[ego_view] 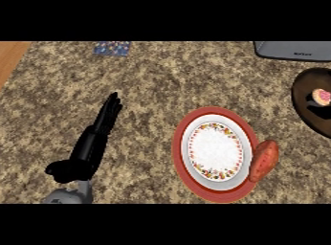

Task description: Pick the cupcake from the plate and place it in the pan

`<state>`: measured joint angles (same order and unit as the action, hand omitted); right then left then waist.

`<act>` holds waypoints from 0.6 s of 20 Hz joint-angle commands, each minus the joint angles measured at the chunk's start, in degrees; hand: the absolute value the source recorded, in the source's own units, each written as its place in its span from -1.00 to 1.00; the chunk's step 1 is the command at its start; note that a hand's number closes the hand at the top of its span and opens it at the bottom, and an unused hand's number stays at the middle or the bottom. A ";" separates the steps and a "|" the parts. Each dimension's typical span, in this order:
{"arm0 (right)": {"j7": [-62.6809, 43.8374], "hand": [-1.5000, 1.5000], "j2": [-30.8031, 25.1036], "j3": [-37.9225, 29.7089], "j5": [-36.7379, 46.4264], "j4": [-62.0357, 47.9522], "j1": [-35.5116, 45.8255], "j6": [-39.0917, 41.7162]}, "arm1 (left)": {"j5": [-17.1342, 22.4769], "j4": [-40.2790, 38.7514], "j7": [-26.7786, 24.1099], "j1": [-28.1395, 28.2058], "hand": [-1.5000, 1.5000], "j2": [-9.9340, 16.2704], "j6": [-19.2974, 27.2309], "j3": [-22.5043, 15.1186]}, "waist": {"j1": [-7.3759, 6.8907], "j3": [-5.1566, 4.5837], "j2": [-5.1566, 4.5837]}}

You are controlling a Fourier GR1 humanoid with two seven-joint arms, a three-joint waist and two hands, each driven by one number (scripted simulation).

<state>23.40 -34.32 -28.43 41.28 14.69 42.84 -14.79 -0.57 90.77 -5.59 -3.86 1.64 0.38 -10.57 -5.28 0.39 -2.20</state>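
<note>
Item: cupcake (322, 96), pink top facing up, no long axis I can make out, sitting in the dark pan (316, 119) cut off by the right edge. Plate (214, 150) centre-right, a sweet potato (263, 160) on its right rim. I see bare counter (147, 76) between. My left hand (97, 136), fingers straight, lies well left of the cupcake.

No text can be read. The grey appliance (300, 50) at the tabletop's far right edge bears a small dark mark, too small and blurred to make out.
</note>
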 commanded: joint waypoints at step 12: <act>13.81 -1.00 -1.65 -12.95 -13.73 -3.78 1.66 9.49 | -0.49 -0.40 -0.11 0.36 0.00 -0.82 1.36 0.54 | 2.08 0.07 0.59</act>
<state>33.82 -34.65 -37.85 31.30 11.91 45.70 -8.66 -0.38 90.15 -6.15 -3.59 1.85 0.51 -9.54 -4.05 0.49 -1.86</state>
